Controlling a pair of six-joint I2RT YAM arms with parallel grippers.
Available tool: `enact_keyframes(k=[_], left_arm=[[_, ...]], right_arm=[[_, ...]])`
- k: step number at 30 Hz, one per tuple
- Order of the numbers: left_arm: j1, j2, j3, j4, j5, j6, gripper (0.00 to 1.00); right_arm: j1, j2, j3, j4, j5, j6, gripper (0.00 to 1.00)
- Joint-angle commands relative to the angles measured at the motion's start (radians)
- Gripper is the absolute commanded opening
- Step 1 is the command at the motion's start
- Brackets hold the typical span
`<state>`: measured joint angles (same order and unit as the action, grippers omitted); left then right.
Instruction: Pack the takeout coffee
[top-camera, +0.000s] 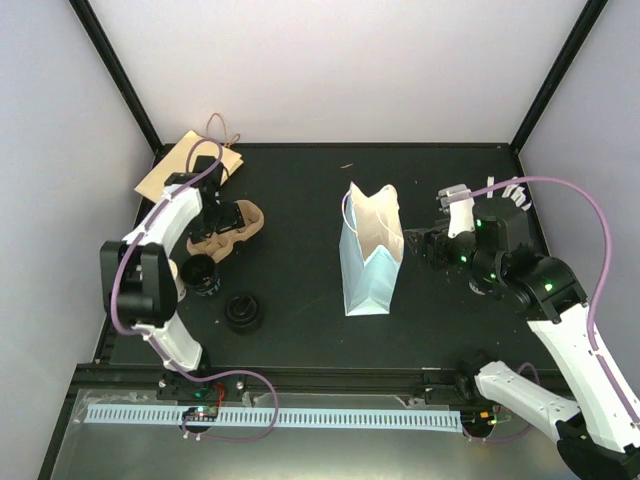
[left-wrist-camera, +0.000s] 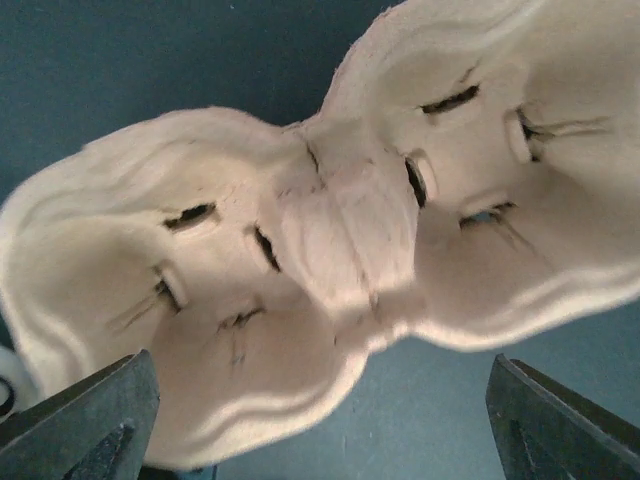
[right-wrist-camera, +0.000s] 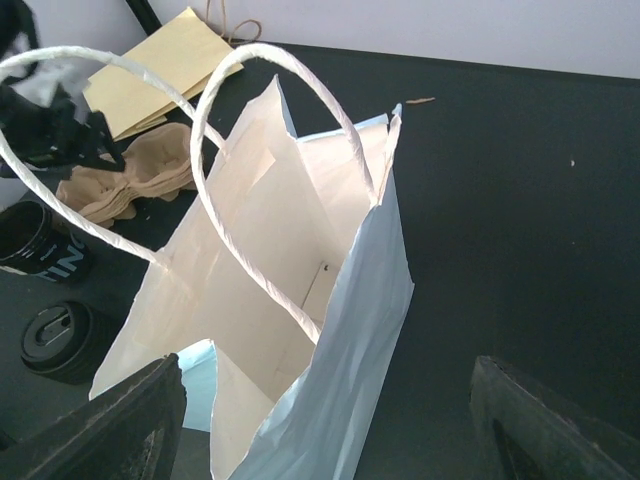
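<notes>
The left gripper (left-wrist-camera: 320, 420) is held wide open with nothing in it, just above the moulded cup carrier (left-wrist-camera: 300, 230). The right gripper (right-wrist-camera: 325, 430) is likewise spread and empty, faced toward the mouth of the paper bag (top-camera: 368, 285).

The bag is stood upright mid-table with nothing supporting it. Being light, it could be tipped or pushed away if nudged by the right fingers. Its looped handles arch across the mouth, where a lowered cup might be caught. The carrier could be pinched by mistake if the left jaws were closed here.

The coffee cup (top-camera: 200, 272) is stood on the table just beside the carrier, on its near side. It is close to the left arm, by which it might be knocked over. A black lid (top-camera: 243, 312) lies near it.

The bag's inside, where nothing is seen, and its handles are shown clearly only by the right wrist view. The cup's place against carrier and arm is given from above and in the right wrist view. The cup is not made out in the left wrist view.
</notes>
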<state>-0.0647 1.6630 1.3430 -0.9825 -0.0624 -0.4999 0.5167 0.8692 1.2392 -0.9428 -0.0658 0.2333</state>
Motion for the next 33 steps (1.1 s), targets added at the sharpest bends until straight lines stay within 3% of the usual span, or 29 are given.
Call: enact_keyframes(k=[1, 12, 20, 25, 33], left_arm=[[-0.012, 0.116, 0.077, -0.013, -0.014, -0.001, 0.91], [-0.066, 0.246, 0.129, 0.036, 0.124, 0.086, 0.73], [-0.144, 0.254, 0.123, 0.07, 0.362, 0.241, 0.72], [-0.182, 0.222, 0.121, 0.074, 0.484, 0.295, 0.72], [-0.21, 0.055, 0.112, 0.074, 0.295, 0.305, 0.78]], right_arm=[[0.005, -0.01, 0.036, 0.004, 0.002, -0.002, 0.8], [0.005, -0.035, 0.088, 0.027, -0.105, 0.002, 0.8], [0.019, 0.032, 0.114, 0.044, -0.364, -0.024, 0.77], [0.154, 0.095, 0.176, 0.052, -0.29, -0.049, 0.77], [0.216, 0.136, 0.211, 0.125, -0.229, -0.035, 0.77]])
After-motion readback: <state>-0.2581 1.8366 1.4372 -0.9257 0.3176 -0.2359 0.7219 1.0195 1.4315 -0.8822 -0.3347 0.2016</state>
